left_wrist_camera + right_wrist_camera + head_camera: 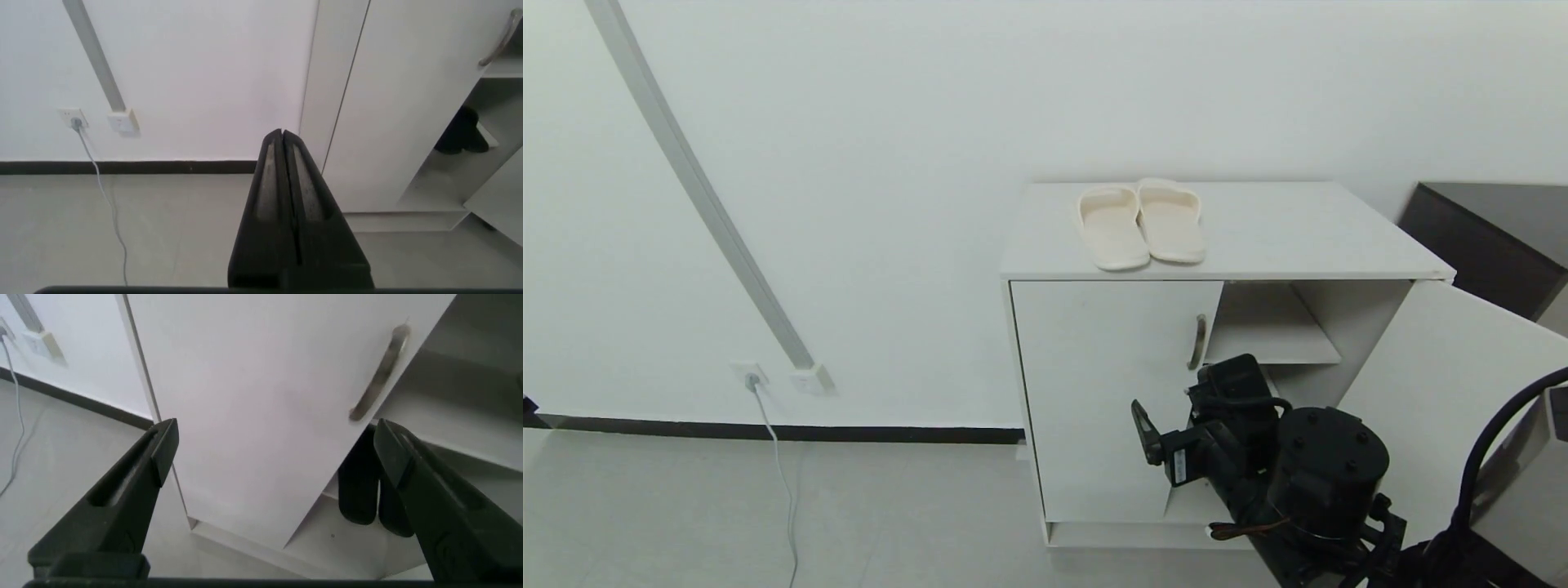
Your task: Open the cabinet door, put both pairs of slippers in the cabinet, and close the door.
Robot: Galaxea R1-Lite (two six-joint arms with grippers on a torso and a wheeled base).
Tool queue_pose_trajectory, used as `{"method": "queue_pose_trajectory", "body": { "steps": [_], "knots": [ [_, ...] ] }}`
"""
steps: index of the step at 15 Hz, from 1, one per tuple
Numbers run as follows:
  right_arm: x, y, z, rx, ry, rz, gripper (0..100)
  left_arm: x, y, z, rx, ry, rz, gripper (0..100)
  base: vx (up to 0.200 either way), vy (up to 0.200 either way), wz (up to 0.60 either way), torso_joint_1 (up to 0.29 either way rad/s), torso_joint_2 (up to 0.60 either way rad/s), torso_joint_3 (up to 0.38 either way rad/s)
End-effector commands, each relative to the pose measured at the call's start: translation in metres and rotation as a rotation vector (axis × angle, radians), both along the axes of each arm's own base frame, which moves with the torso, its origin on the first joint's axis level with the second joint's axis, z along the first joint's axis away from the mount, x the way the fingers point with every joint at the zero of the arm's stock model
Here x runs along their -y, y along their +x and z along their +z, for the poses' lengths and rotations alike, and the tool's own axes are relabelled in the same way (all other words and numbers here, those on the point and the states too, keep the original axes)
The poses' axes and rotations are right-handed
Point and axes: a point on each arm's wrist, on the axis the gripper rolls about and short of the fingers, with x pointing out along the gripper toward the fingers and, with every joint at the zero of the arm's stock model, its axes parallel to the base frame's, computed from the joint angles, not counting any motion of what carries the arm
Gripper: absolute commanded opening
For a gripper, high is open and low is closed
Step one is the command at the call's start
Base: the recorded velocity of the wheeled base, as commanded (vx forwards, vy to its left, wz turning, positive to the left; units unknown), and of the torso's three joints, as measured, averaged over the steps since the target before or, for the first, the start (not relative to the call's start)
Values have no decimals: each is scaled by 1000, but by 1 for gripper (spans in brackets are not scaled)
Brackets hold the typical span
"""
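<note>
Cream slippers (pixel 1141 222) atop cabinet (pixel 1298 237), above spread right gripper (pixel 275 434), yet to stow; dark pair (pixel 359 490) shelved just beyond it; door (pixel 1445 392) open; left gripper (pixel 282 143) pressed together.

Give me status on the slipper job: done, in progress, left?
Done: right door stands open; dark slippers sit inside the cabinet. In hand: nothing; right tool is open before the closed left door, left tool shut and empty. Left: cream slippers on its top go in, then closing the door.
</note>
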Motion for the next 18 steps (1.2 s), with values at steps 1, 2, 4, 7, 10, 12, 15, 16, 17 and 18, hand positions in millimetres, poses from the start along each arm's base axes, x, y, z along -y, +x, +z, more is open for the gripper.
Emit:
{"method": "queue_pose_trajectory", "body": {
  "steps": [1, 2, 4, 7, 10, 12, 15, 16, 17, 18],
  "knots": [
    [-1, 1, 0, 2, 1, 1, 100, 0, 0, 0, -2, 5, 0, 0, 0, 0, 0, 217, -549, -310],
    [-1, 2, 2, 7, 7, -1, 100, 0, 0, 0, -2, 2, -2, 0, 0, 0, 0, 227, -544, -315],
    [-1, 2, 3, 11, 12, -1, 100, 0, 0, 0, -2, -1, -2, 0, 0, 0, 0, 239, -564, -322],
    [0, 3, 3, 11, 12, -10, 100, 0, 0, 0, -2, -2, 0, 0, 0, 0, 0, 256, -583, -329],
    [1, 3, 4, 17, 2, 10, 100, 0, 0, 0, -2, -2, 1, 0, 0, 0, 0, 253, -556, -307],
    [3, 5, 4, 25, -8, 19, 100, 0, 0, 0, -2, -2, 3, 0, 0, 0, 0, 117, -269, -141],
    [-3, 18, 14, 43, 1, 1, 100, 0, 0, 0, -2, 2, -2, 0, 0, 0, 0, 11, -17, -11],
    [-4, 24, 18, 24, 2, -11, 100, 0, 0, 0, -2, 5, -4, 0, 0, 0, 0, 0, 0, 0],
    [-7, 29, 27, -12, 13, -16, 100, 0, 0, 0, -2, 5, -4, 0, 0, 0, 0, 0, 0, 0],
    [-11, 33, 41, -52, 30, -18, 100, 0, 0, 0, -2, 5, -4, 0, 0, 0, 0, 0, 0, 0]
  ]
}}
